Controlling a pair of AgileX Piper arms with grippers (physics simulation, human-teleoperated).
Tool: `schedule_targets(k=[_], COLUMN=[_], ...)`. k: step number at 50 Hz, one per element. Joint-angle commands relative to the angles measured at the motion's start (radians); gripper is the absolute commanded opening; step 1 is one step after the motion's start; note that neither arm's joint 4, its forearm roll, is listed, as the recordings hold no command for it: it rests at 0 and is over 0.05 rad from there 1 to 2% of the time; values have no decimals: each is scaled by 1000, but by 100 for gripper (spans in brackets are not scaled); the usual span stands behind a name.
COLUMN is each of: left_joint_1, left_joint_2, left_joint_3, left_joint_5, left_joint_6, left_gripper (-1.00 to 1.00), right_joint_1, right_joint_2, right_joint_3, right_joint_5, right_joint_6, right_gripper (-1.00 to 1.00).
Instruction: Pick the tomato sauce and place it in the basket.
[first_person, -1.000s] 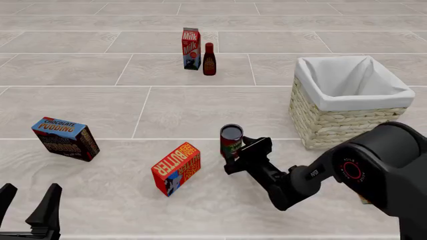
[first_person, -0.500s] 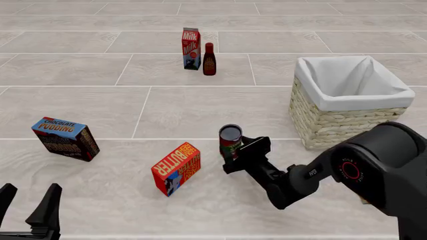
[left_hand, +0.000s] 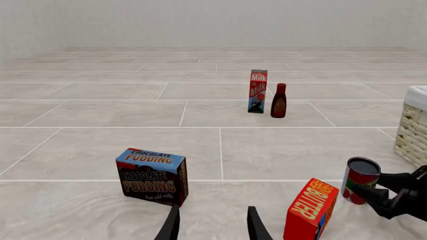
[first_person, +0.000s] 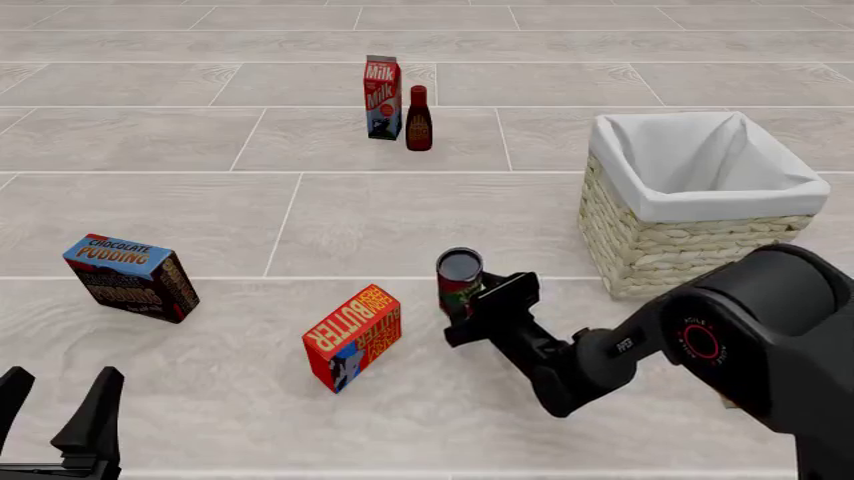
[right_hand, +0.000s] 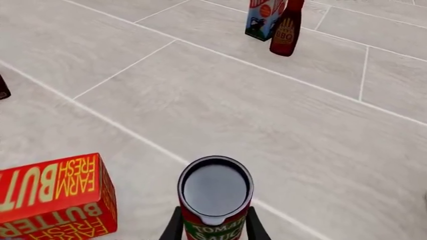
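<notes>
The tomato sauce (first_person: 459, 276) is a small can with a red-and-green label and a dark top, standing near the middle of the floor, just right of a butter box. My right gripper (first_person: 470, 303) is shut on its lower body; in the right wrist view a finger sits on each side of the tomato sauce (right_hand: 215, 189). From the left wrist view the tomato sauce (left_hand: 361, 179) leans slightly in the dark fingers. The basket (first_person: 667, 250), wicker with white lining, stands to the right and further back. My left gripper (first_person: 54, 412) is open and holds nothing at the near left edge.
A red Farm Fresh Butter box (first_person: 354, 335) stands just left of the can. A Chocolate Pudding box (first_person: 130, 277) sits at the left. A milk carton (first_person: 383, 97) and a dark red bottle (first_person: 419, 118) stand together at the back.
The can and my right gripper have shifted together slightly to the left and a touch up. The left arm has not moved.
</notes>
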Motion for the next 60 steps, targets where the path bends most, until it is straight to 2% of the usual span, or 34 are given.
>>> schedule_targets(k=[1, 15, 36, 60], left_joint_1=[0, 0, 0, 0], left_joint_2=[0, 0, 0, 0], left_joint_3=[0, 0, 0, 0], left_joint_5=[0, 0, 0, 0], left_joint_6=[0, 0, 0, 0], left_gripper=[100, 100, 100, 100], right_joint_1=[10, 20, 23, 28], right_joint_2=[-2, -44, -222, -468], right_joint_3=[7, 33, 117, 173], right_joint_5=[-4, -7, 15, 127], right_joint_6=[12, 9, -2, -35], right_gripper=[-100, -100, -100, -100])
